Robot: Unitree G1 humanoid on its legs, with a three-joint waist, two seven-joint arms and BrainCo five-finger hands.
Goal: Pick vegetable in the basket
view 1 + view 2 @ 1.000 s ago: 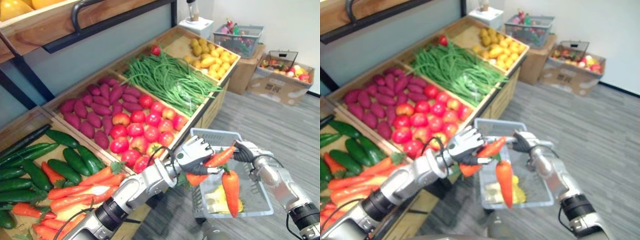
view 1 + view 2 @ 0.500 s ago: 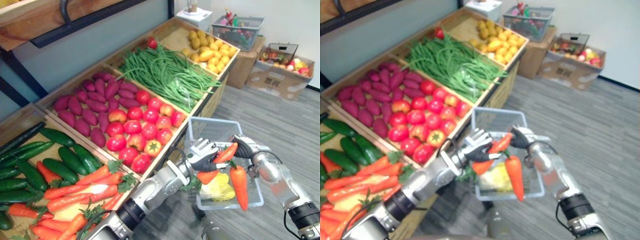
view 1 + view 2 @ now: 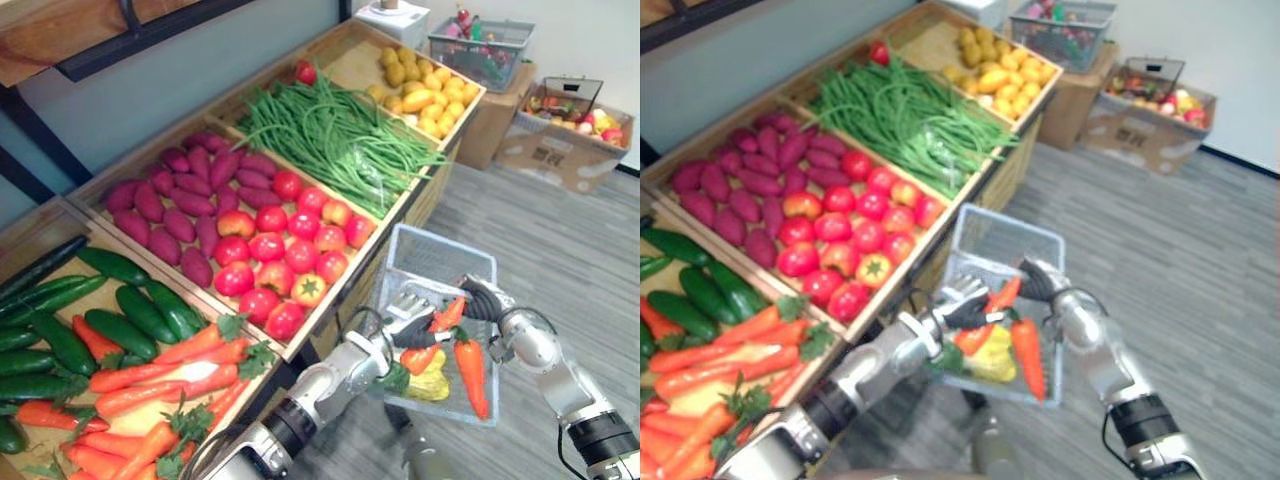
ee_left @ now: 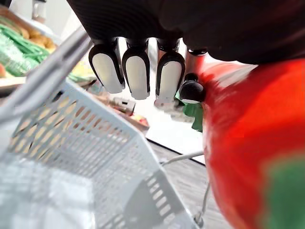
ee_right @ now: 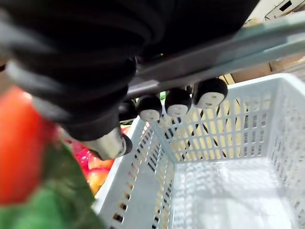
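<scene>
Carrot: an orange-red carrot (image 3: 446, 314) was held over the open top of the basket (image 3: 440, 255), slanted, with its tip raised and its leafy end low.
Left hand: the left hand (image 3: 405, 318) was clasped round the carrot's middle above the basket. The left wrist view showed the root close against the palm.
Right hand: the right hand (image 3: 482, 300) was curled round the basket's handle (image 5: 214, 52) and carried the basket clear of the floor.
Handling, judged: stiff, light and smooth-skinned, unlikely to suffer from a short drop into the basket. The thick middle was the sound place to hold. The leaves would tear and the tapered end could slip.
Basket contents: a second carrot (image 3: 470, 372) hung tip-down from the left hand above the basket, which held a yellow vegetable (image 3: 432, 378).
Step, judged: carrot positioned over the basket, not yet let go.
Stand: a wooden stand (image 3: 410, 215) ran just beside the basket, with loose carrots (image 3: 150, 385) and cucumbers (image 3: 90, 330) nearest the camera. Tomatoes (image 3: 285, 255) and sweet potatoes (image 3: 170, 200) lay level with the basket, and green beans (image 3: 340, 140) and yellow produce (image 3: 425, 95) beyond it.
Floor: a grey plank floor (image 3: 560, 240) lay under and past the basket.
Far side: a cardboard box (image 3: 565, 150) of produce and a second basket (image 3: 478, 50) stood well beyond the basket.
</scene>
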